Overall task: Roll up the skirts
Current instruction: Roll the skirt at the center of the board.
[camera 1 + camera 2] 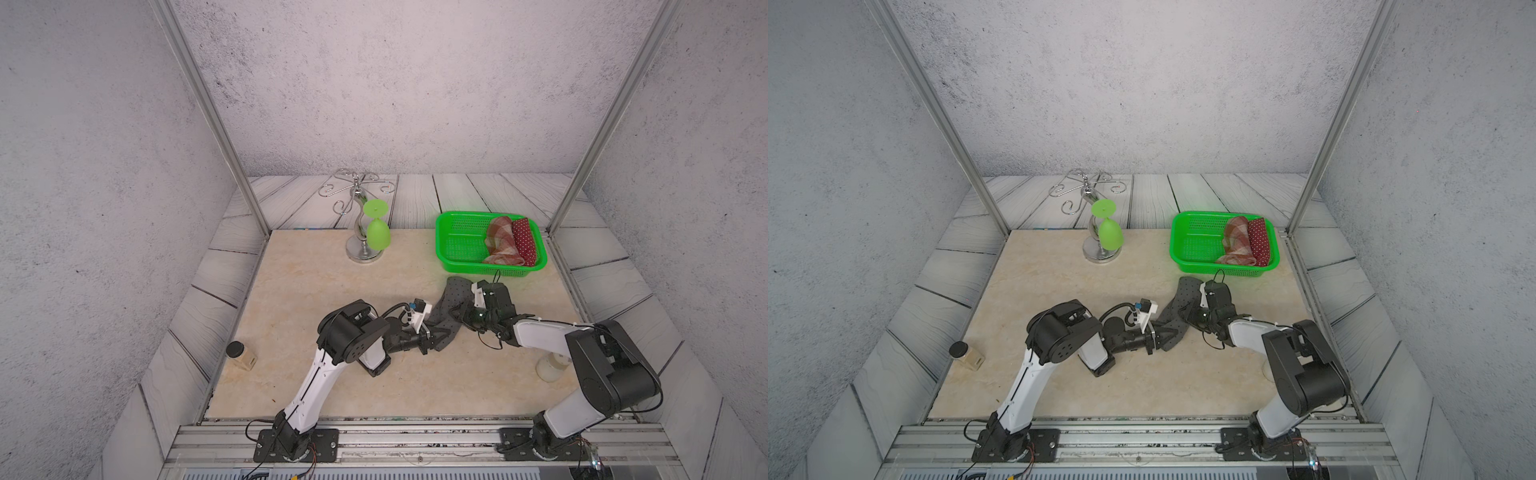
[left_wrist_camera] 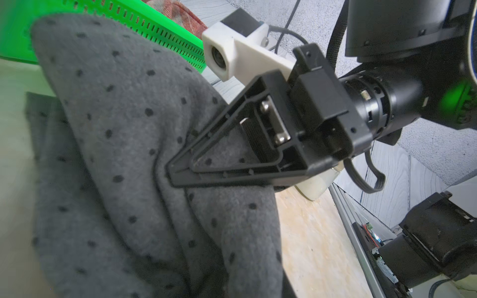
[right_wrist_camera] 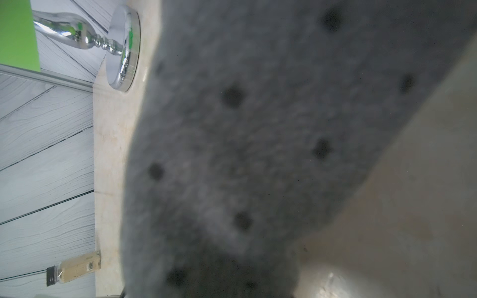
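Beige stone-look tabletop (image 1: 355, 391) fills the floor of the cell, boxed in by grey speckled walls and pale plank-print panels. On it, right of centre and just in front of the green basket (image 1: 459, 216), the grey skirt (image 1: 452, 297) with small black dots is drawn out into a long, loosely gathered strip. It runs from near the basket's front wall back toward the arms. Its near end narrows into the left gripper (image 1: 438, 337), whose jaws are clamped on the cloth. In the left wrist view the grey skirt (image 2: 116, 154) hangs in folds close before the lens.

The right gripper (image 1: 462, 311) meets the middle of the strip from the right side. Seen from the left wrist, the right gripper (image 2: 175, 172) shows one triangular finger side-on, its tip sunk in a crease of the fabric. The other finger is hidden, so I cannot tell whether those jaws are together or apart. The right wrist view is nearly filled by the blurred grey skirt (image 3: 258, 154).

Inside the basket, against its right side, lie the plaid skirt (image 1: 500, 241) and the red dotted skirt (image 1: 523, 239), both rolled, side by side and touching. Farther left, at the back, a chrome stand (image 1: 360, 253) carries a green glass (image 1: 377, 235) hung upside down. A black-lidded jar (image 1: 243, 355) stands upright at the tabletop's left edge, and a pale jar (image 1: 550, 368) sits partly behind the right arm
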### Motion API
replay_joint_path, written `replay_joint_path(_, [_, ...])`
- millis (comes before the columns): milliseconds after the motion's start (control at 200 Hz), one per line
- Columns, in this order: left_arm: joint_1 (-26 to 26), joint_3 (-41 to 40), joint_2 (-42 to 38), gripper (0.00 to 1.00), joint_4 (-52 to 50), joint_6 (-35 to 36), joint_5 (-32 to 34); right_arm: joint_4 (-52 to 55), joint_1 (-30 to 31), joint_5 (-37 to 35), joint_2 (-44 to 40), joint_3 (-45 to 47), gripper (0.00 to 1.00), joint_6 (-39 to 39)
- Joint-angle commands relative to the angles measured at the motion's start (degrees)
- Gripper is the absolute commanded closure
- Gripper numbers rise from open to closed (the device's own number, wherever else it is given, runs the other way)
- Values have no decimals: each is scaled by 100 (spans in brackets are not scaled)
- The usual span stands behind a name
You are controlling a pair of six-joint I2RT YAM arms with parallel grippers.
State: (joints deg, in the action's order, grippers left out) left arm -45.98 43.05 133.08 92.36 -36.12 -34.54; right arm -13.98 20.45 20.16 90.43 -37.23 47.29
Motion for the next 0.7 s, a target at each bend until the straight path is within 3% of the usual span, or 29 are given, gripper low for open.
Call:
replay_joint_path(0, [38,-376,443,59,-1214,-156,-180,428,10,-177,182,47,100,-127])
replay_joint_path(55, [54,-535,251,33,-1227,128,36,479,9,-205,161,73,100,-163])
replay_joint_path(80, [51,-610,116,26,-1263,314,152,501,5,-219,145,82,100,-175])
replay_joint_path(130, [40,-702,-289,20,-1698,786,302,549,5,-223,147,85,100,-193])
replay_joint_path(195, [-113,-636,-1042,8,-2968,1710,699,592,6,-224,137,95,100,-210])
replay_joint_path(290, [-695,-351,-2163,4,-5131,3436,2013,705,11,-244,100,85,100,-261])
replay_joint_path(365, [-1148,-132,-2785,3,-6130,4443,3202,790,12,-279,0,111,100,-296])
replay_joint_path(520, [-1647,-475,-3413,2,-5694,6125,4520,864,7,-234,-172,171,100,-296])
replay_joint_path(620, [-2002,-743,-3378,1,-5217,7265,4860,904,14,-214,-286,208,100,-307])
replay_joint_path(696, [-2241,-928,-3250,1,-4630,7728,5225,897,7,-216,-316,239,100,-308])
